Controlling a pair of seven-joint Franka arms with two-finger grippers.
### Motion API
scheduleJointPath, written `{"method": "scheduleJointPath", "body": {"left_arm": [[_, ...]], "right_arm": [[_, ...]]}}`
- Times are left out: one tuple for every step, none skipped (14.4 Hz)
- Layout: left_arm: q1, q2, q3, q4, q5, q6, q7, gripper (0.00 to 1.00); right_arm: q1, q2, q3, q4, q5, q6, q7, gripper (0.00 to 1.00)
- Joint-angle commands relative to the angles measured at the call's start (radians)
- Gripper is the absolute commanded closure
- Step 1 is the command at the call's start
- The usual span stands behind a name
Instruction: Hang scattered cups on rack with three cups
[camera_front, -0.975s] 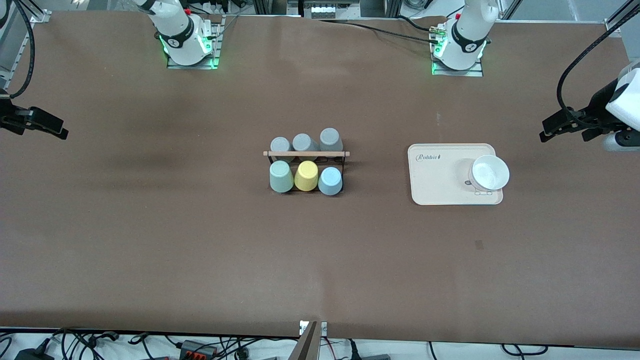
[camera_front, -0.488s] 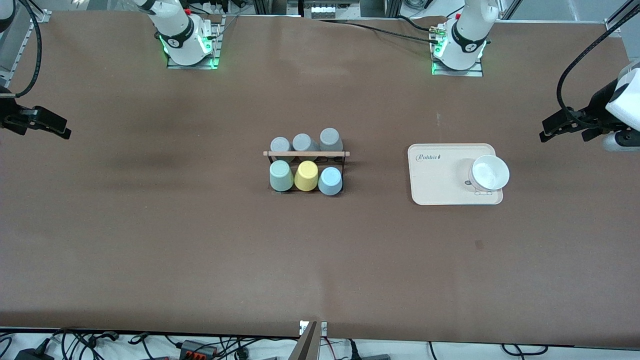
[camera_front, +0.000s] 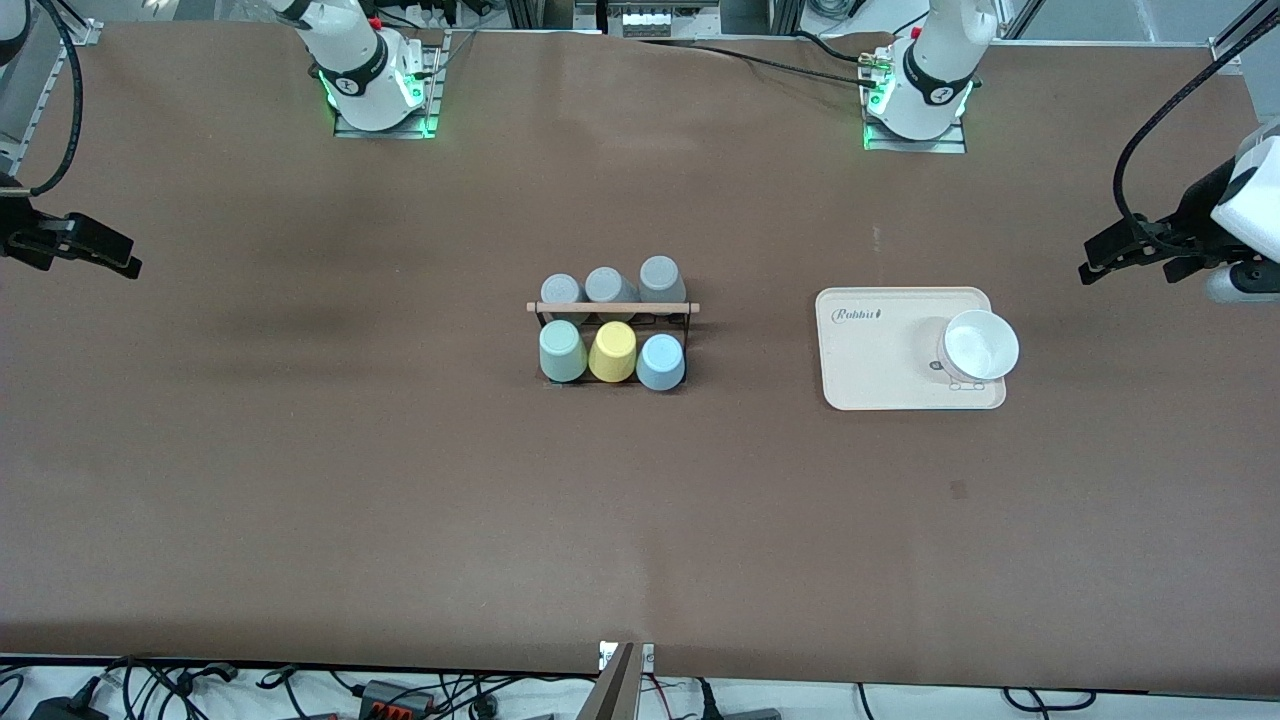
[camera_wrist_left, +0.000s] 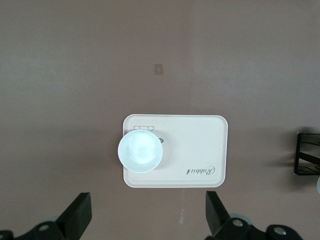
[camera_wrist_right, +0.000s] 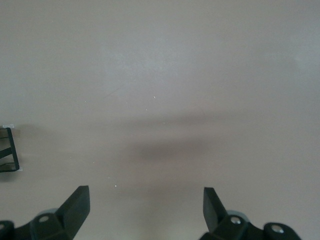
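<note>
- The rack (camera_front: 612, 308) stands mid-table, its wooden rod running from one arm's end of the table toward the other; it serves as the landmark here.
- On the row of pegs nearer the front camera sit three upturned cups: the mint-green cup (camera_front: 562, 352) toward the right arm's end, the yellow cup (camera_front: 612, 351) in the middle, the light blue cup (camera_front: 660, 361) toward the left arm's end.
- They sit mouth-down, so each peg can carry one; no cup lies loose on the table, so I judge the hanging done.
- Three grey cups (camera_front: 608, 285) fill the row farther from the camera than the rod.
- The cream tray (camera_front: 870, 360) lies well apart from the rack toward the left arm's end, with a white bowl (camera_front: 980, 345) on it.
- The left gripper (camera_wrist_left: 147, 215) hangs over bare table near the tray, well clear of the rack, fingers spread wide and holding nothing.
- The right gripper (camera_wrist_right: 145, 210) hangs over bare table toward the right arm's end, well apart from the rack, likewise spread and empty.
- Both arms look parked clear of the rack, waiting.
</note>
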Motion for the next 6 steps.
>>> {"method": "scheduleJointPath", "body": {"left_arm": [[-0.001,-0.014,-0.003,-0.003,0.012,0.001,-0.009,0.00],[-0.001,-0.013,-0.003,-0.004,0.012,0.001,-0.009,0.00],[-0.001,-0.013,-0.003,-0.004,0.012,0.003,-0.009,0.00],[-0.001,-0.014,-0.003,-0.003,0.012,0.003,-0.009,0.00],[-0.001,-0.014,-0.005,-0.003,0.012,0.003,-0.009,0.00],[-0.001,-0.013,-0.005,-0.003,0.012,0.003,-0.009,0.00]], "right_arm": [[0.007,-0.012,-0.006,-0.013,0.002,0.006,-0.008,0.00],[0.010,-0.012,-0.006,-0.013,0.002,0.004,-0.008,0.00],[0.009,-0.012,0.000,-0.013,0.002,0.004,-0.009,0.00],[0.009,-0.012,0.000,-0.013,0.002,0.004,-0.011,0.00],[0.009,-0.012,0.000,-0.013,0.002,0.004,-0.012,0.00],[0.010,-0.012,0.002,-0.013,0.002,0.003,-0.011,0.00]]}}
